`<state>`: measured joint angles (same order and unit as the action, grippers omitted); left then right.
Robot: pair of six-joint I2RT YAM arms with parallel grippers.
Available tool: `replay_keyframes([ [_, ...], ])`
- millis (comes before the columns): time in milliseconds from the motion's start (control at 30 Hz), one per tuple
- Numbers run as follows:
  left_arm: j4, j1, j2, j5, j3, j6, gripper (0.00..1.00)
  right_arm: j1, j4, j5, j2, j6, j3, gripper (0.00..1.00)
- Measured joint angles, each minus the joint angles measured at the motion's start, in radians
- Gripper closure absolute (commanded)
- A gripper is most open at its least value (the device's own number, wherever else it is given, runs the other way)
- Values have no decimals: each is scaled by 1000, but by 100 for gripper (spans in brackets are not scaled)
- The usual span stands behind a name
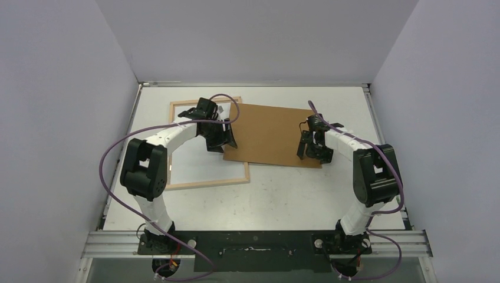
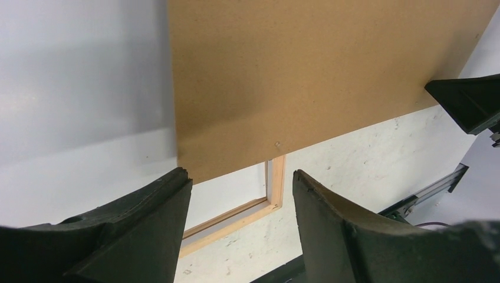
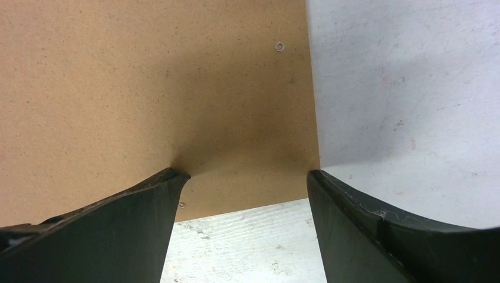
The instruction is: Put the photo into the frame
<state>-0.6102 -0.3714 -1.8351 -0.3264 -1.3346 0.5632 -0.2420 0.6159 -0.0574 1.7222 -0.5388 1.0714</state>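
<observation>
The frame (image 1: pixel 206 183) lies flat on the left of the table, pale wood side up; one of its corners (image 2: pixel 276 186) shows in the left wrist view. A plain brown backing board (image 1: pixel 271 135) lies tilted over the frame's right side and reaches out to the right. My left gripper (image 1: pixel 226 141) hangs open at the board's left edge (image 2: pixel 177 118), with nothing between its fingers (image 2: pixel 239 174). My right gripper (image 1: pixel 309 152) is open astride the board's near right corner (image 3: pixel 295 165), its fingertips down on the board. The photo is out of view.
White walls close in the table (image 1: pixel 295 194) on the left, back and right. A metal rail (image 1: pixel 253 242) with both arm bases runs along the near edge. Purple cables (image 1: pixel 106 171) loop off each arm.
</observation>
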Motion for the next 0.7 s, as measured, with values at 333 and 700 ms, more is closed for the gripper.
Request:
replay_keyframes([
  [333, 29, 45, 13, -48, 61, -3, 33, -2, 24, -20, 0, 8, 13, 21],
  [700, 102, 53, -1, -106, 112, 39, 40, -2, 32, -32, 0, 30, 18, 21],
])
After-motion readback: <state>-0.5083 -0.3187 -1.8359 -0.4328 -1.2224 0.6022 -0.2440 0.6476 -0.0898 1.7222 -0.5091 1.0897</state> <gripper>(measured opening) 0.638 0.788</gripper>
